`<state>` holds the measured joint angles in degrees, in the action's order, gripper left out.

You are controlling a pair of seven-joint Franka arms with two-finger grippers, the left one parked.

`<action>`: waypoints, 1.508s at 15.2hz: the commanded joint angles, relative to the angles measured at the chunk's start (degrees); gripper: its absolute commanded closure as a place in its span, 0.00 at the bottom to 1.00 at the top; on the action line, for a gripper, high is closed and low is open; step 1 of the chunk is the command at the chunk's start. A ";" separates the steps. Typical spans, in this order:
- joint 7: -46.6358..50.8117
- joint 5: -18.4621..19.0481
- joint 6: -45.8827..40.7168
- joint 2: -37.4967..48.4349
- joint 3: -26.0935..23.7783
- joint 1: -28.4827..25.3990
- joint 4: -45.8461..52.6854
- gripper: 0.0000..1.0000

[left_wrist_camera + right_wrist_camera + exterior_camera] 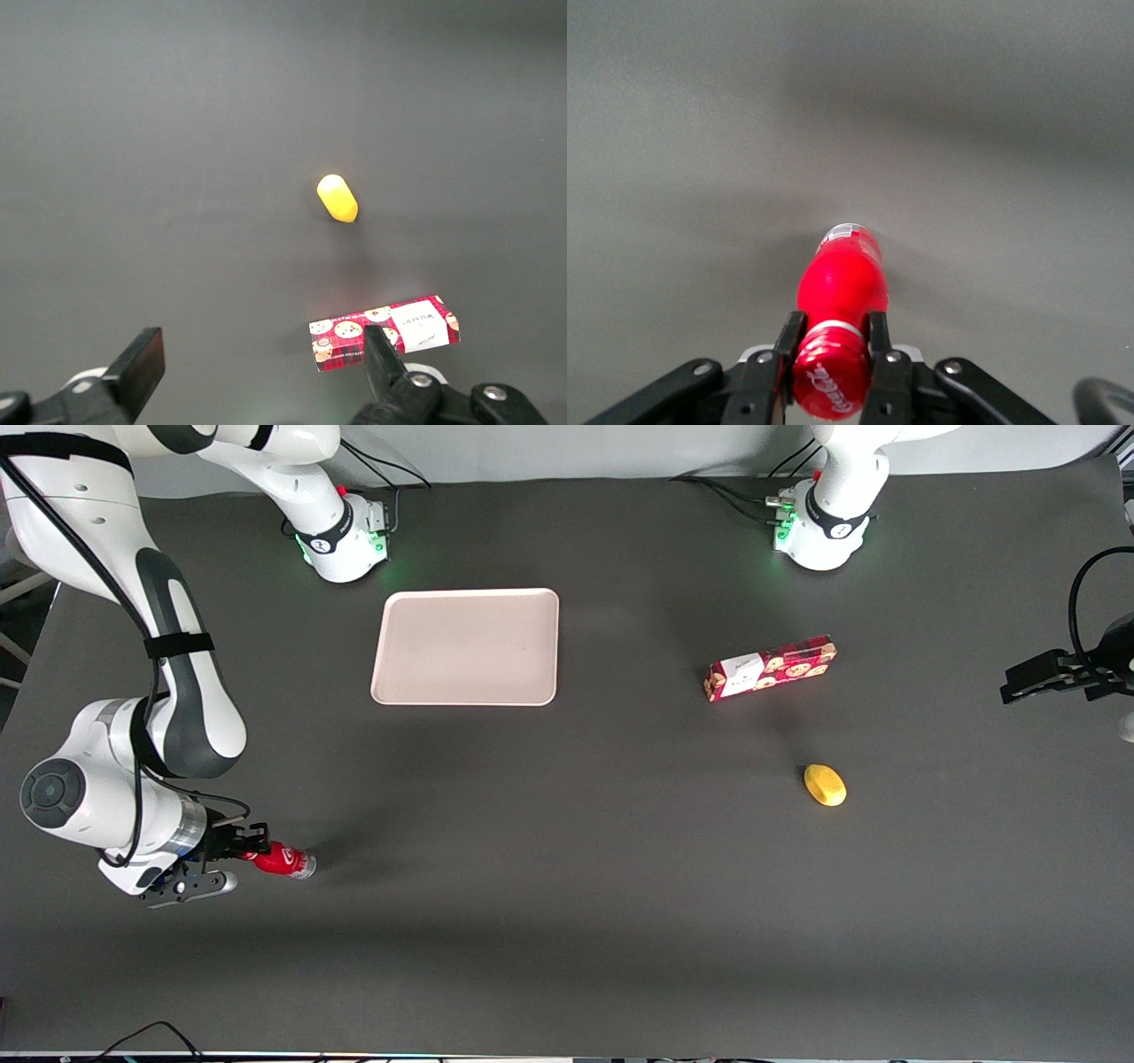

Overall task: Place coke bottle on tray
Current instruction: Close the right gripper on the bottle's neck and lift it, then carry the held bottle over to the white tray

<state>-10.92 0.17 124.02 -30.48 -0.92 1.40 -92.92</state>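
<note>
Fingers (879,341) of my hand (237,849) are closed on the neck of the coke bottle (285,860), one on each side just below its red cap, with no gap between pads and plastic. From my wrist camera the bottle (840,297) points away from me, cap nearest the hand (833,345) and silvery base farthest out. In the front view the bottle is tilted well over, close to lying flat, low over the dark counter (567,921) at my working arm's end, nearer to the front camera than anything else on it; I cannot tell whether its base touches the surface. The tray (467,646), pale pink-beige with a raised rim, lies flat well apart from the bottle, farther from the front camera and nearer my arm's base. Toward the parked arm's end lie a red cookie box (770,668) and, nearer the front camera than that box, a small yellow lemon-like object (825,785), each well apart from the tray.
</note>
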 commanded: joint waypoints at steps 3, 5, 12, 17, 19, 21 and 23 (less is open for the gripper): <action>1.07 0.09 -3.94 2.16 -0.05 -0.25 0.90 1.00; 5.02 0.53 -7.81 5.85 -0.05 -0.95 0.99 1.00; 15.22 1.85 -30.57 21.93 -2.50 -3.94 1.43 1.00; 34.89 -1.12 -36.22 28.00 -12.95 -3.95 -2.59 1.00; 37.55 -4.55 -35.95 32.12 -14.54 -4.03 -8.47 1.00; 39.30 -5.36 -33.77 36.34 -17.43 -4.04 -15.33 1.00; 41.33 -7.28 -30.26 39.95 -19.72 -4.04 -21.92 1.00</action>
<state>27.22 -3.96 88.75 1.13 -18.36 -2.93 -103.19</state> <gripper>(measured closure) 0.674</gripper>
